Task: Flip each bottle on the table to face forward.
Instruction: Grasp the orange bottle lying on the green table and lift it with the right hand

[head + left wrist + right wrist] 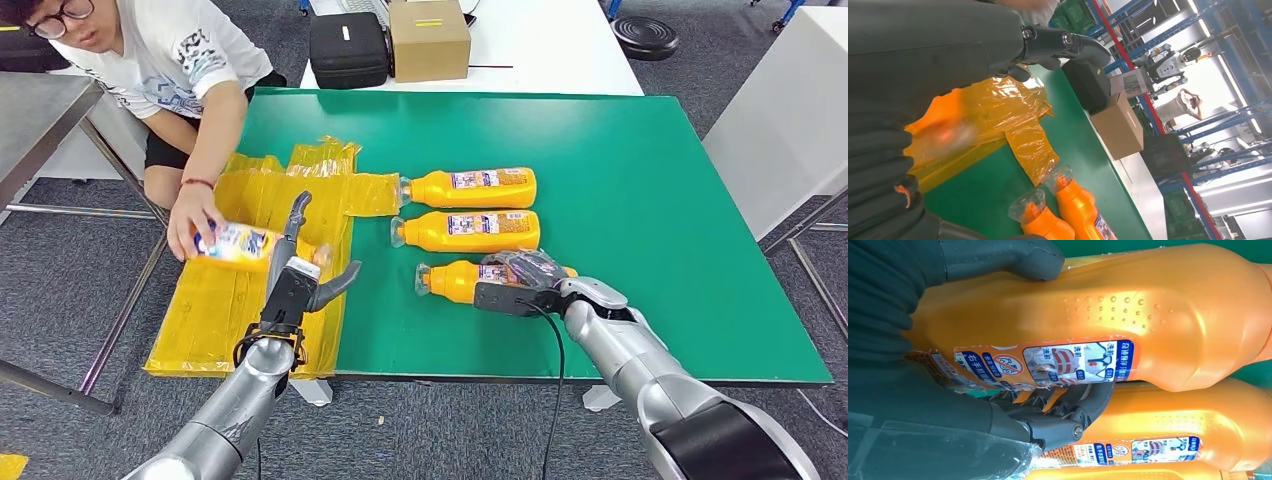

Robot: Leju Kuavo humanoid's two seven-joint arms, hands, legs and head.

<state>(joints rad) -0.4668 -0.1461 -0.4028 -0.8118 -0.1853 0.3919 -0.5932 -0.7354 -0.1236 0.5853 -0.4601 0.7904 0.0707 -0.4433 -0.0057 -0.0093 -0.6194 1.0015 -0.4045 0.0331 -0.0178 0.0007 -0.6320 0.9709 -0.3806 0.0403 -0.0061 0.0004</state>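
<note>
Bright, even indoor light fills the head view, with soft, short shadows under the bottles [470, 188] on the green table [650, 200]. The yellow plastic sheet [250, 300] shows small glints. This view is sharp, with slight bending toward the edges. In the left wrist view, bright ceiling strip lights show in the far background [1208, 85], which stays readable. The left hand [923, 75] close to the lens is dark and out of focus, and an orange patch [943, 132] beside it is smeared by motion blur. In the right wrist view, the near bottle [1128, 315] is crisp, with soft sheen on its orange plastic. The right hand [923, 390] is shadowed and slightly soft.
</note>
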